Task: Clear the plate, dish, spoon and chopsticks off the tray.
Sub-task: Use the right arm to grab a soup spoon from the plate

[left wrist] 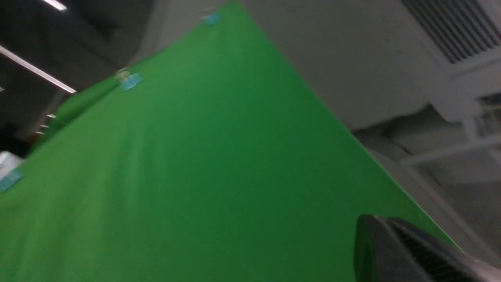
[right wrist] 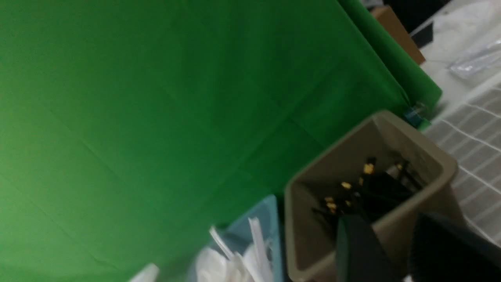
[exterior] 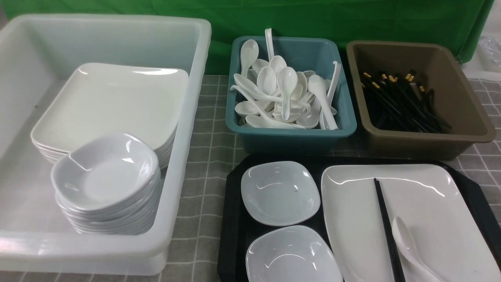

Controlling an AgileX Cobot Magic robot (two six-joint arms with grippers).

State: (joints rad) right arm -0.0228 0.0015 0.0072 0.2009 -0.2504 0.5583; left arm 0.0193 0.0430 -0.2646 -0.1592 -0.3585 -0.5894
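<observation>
Just behind the tray (exterior: 231, 219) stand a teal bin (exterior: 291, 141) and a brown bin (exterior: 422, 145). The right pincer (right wrist: 397, 250) is half-spread and empty; the left pincer (left wrist: 375, 243) is closed on nothing.

The large white rectangular plate (exterior: 422, 203) and small rounded-square white dishes (exterior: 280, 192) look glossy and smooth, with bright highlights. The big black plastic tray (exterior: 233, 219) looks matt. The grey checked tablecloth (exterior: 207, 156) and green backdrop (exterior: 313, 19) are cloth.
</observation>
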